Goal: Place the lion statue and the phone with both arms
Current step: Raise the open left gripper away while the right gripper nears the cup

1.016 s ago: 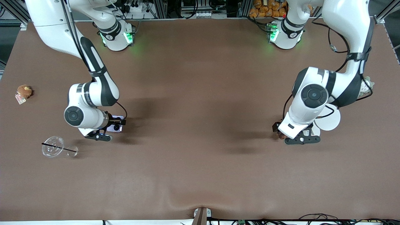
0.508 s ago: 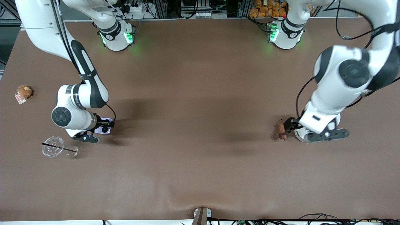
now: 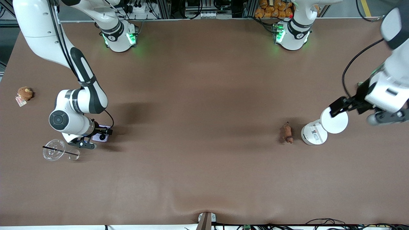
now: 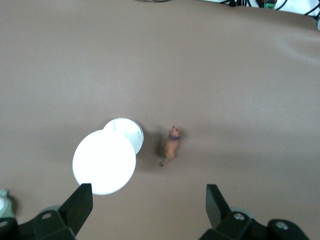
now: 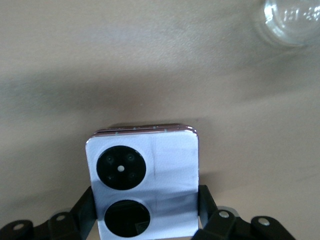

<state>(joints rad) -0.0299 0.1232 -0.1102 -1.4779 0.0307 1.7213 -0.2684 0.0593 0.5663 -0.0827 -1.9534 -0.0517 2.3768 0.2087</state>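
The lion statue (image 3: 287,133), small and reddish-brown, lies on the brown table toward the left arm's end. It also shows in the left wrist view (image 4: 172,147). My left gripper (image 3: 348,105) is open and empty, raised over the table beside the lion, over a white disc. In its own view (image 4: 147,205) its jaws stand wide apart. My right gripper (image 3: 103,136) is shut on the lavender phone (image 3: 99,137), low over the table toward the right arm's end. In the right wrist view the phone (image 5: 142,172) sits between the fingers (image 5: 207,205), lenses facing the camera.
A white round container and a white disc lie beside the lion, also in the left wrist view (image 4: 104,161). A clear cup with a black straw (image 3: 54,149) lies near the right gripper. A brown plush with a tag (image 3: 25,93) sits at the table's edge.
My left gripper left the lion, rose and swung away toward its end of the table. My right gripper carried the phone toward the right arm's end, slightly nearer the camera.
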